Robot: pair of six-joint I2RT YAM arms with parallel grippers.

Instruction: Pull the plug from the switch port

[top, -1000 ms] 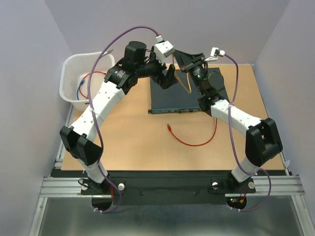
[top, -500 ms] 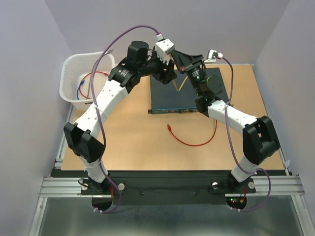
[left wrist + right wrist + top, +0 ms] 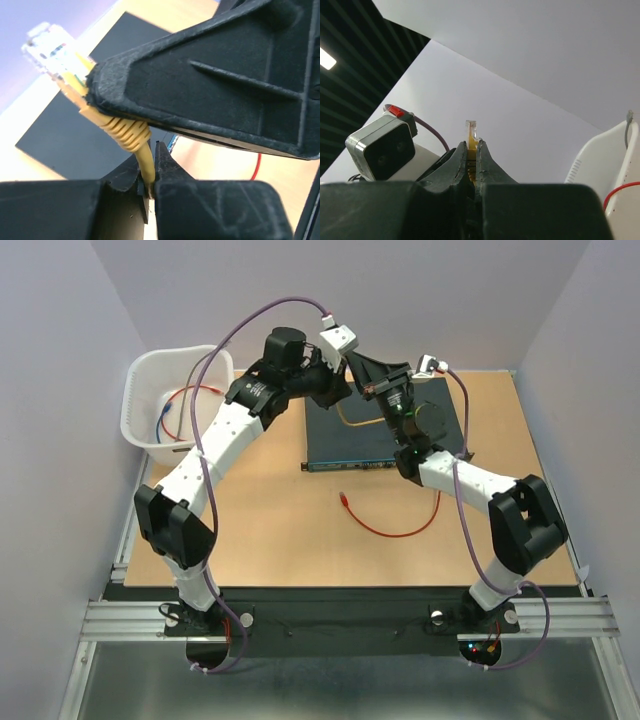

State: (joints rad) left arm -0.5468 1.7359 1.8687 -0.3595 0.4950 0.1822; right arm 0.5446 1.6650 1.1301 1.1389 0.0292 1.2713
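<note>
The switch (image 3: pixel 440 425) lies flat and dark at the table's far middle, its teal socket face (image 3: pixel 355 466) toward me. Above it my right gripper (image 3: pixel 353 362) is shut on the yellow plug (image 3: pixel 471 131), whose clear tip (image 3: pixel 50 50) sticks out past the fingers (image 3: pixel 210 80), clear of any socket. My left gripper (image 3: pixel 148 167) is shut on the yellow cable (image 3: pixel 146 172) just below the plug's ribbed boot (image 3: pixel 125 132). In the top view the left gripper (image 3: pixel 340 390) meets the right one, and the cable (image 3: pixel 350 421) loops down onto the switch.
A white basket (image 3: pixel 136 390) at the far left holds red and blue cables. A loose red cable (image 3: pixel 400 530) lies on the wooden table in front of the switch. The left arm's wrist camera (image 3: pixel 382 150) shows close beside the right gripper.
The left gripper, open a second ago, has moved in beside the right gripper and shut on the yellow cable. The right gripper has kept its hold on the plug and shifted left.
</note>
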